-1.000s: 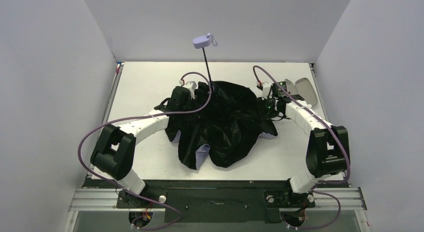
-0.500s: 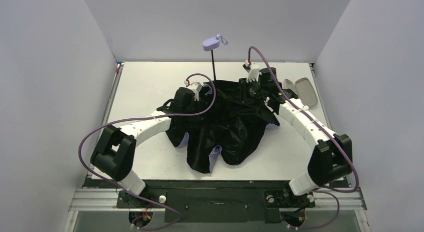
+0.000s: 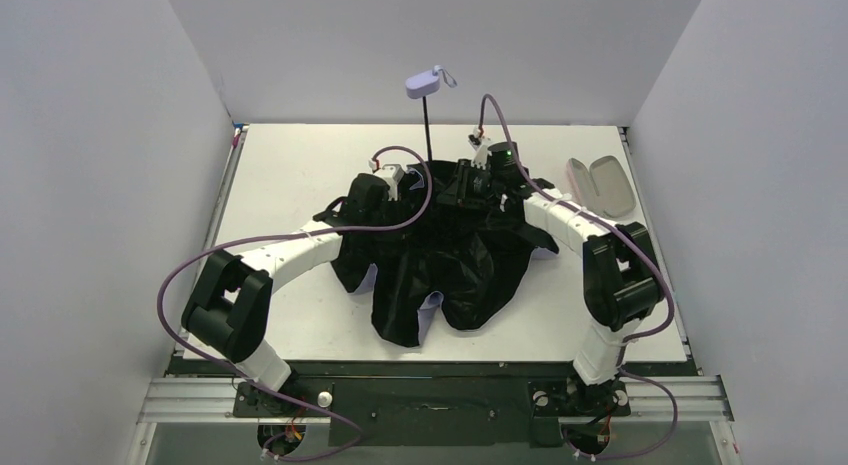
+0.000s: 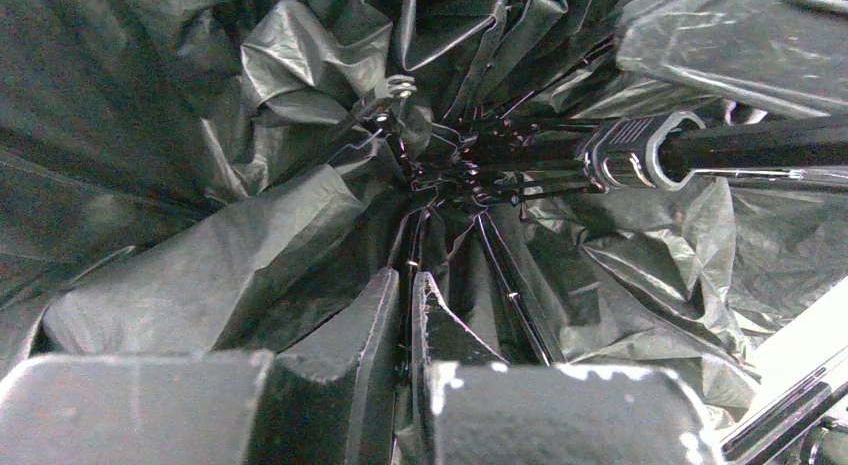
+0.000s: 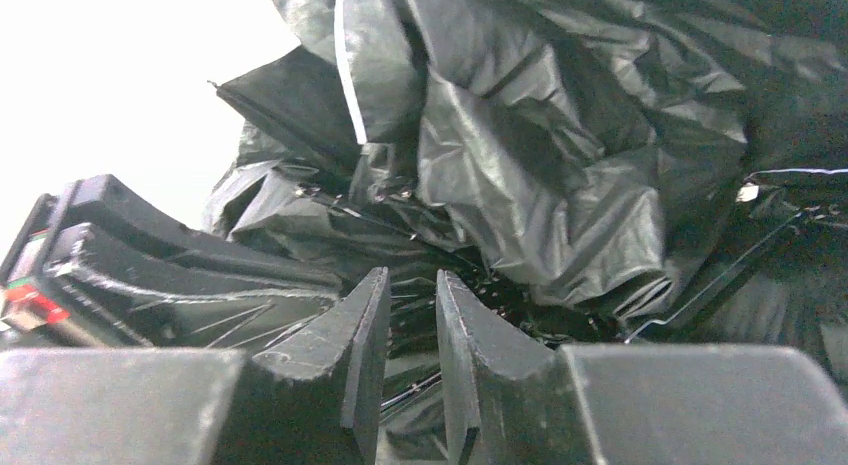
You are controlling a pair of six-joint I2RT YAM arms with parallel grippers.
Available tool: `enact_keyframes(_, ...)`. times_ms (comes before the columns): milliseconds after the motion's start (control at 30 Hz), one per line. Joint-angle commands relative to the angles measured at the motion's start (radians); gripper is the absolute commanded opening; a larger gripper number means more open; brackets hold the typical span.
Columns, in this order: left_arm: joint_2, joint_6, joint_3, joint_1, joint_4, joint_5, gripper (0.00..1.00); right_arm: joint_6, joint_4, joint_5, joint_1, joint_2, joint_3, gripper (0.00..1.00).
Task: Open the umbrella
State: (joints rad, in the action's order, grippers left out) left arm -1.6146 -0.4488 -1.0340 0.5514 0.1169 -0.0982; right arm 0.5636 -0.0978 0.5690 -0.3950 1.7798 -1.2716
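The umbrella [image 3: 450, 265] lies upside down on the table, its crumpled black underside facing up and lavender edges peeking out below. Its thin black shaft [image 3: 429, 125] stands up, with the lavender handle [image 3: 424, 84] and strap on top. My left gripper [image 3: 400, 180] is at the canopy's left, near the shaft. In the left wrist view it [image 4: 410, 277] is shut on a thin rib and fabric, below the hub and runner [image 4: 630, 155]. My right gripper [image 3: 462, 185] hovers over the canopy just right of the shaft. Its jaws [image 5: 410, 275] stand slightly apart over folds and ribs, holding nothing.
An oval pale hinged case [image 3: 600, 183] lies open at the table's back right. The white table [image 3: 290, 165] is walled on three sides. The left arm's black body [image 5: 150, 265] shows close by in the right wrist view.
My right arm has swung left from beside the case to the canopy's centre near the shaft. The shaft and handle shifted slightly right and more upright. The canopy has shifted a little.
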Motion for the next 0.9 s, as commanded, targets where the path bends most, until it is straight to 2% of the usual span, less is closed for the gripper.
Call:
enact_keyframes(0, -0.001, 0.005, -0.029, -0.020, -0.001, 0.009, 0.00, 0.026, 0.079, -0.064, 0.029, 0.054, 0.001, 0.23)
enact_keyframes(100, 0.014, -0.008, 0.009, -0.046, 0.007, 0.003, 0.00, -0.011, 0.057, -0.098, 0.075, 0.092, -0.002, 0.27)
enact_keyframes(300, 0.042, -0.025, 0.100, -0.121, 0.032, -0.003, 0.00, -0.196, -0.113, -0.197, 0.099, 0.154, -0.018, 0.37)
enact_keyframes(433, 0.062, -0.022, 0.131, -0.148, 0.034, -0.004, 0.00, -0.269, -0.158, -0.242, 0.103, 0.171, -0.008, 0.38)
enact_keyframes(867, 0.047, 0.000, 0.163, -0.212, 0.062, -0.002, 0.01, -0.407, -0.256, -0.242, 0.148, 0.190, -0.072, 0.46)
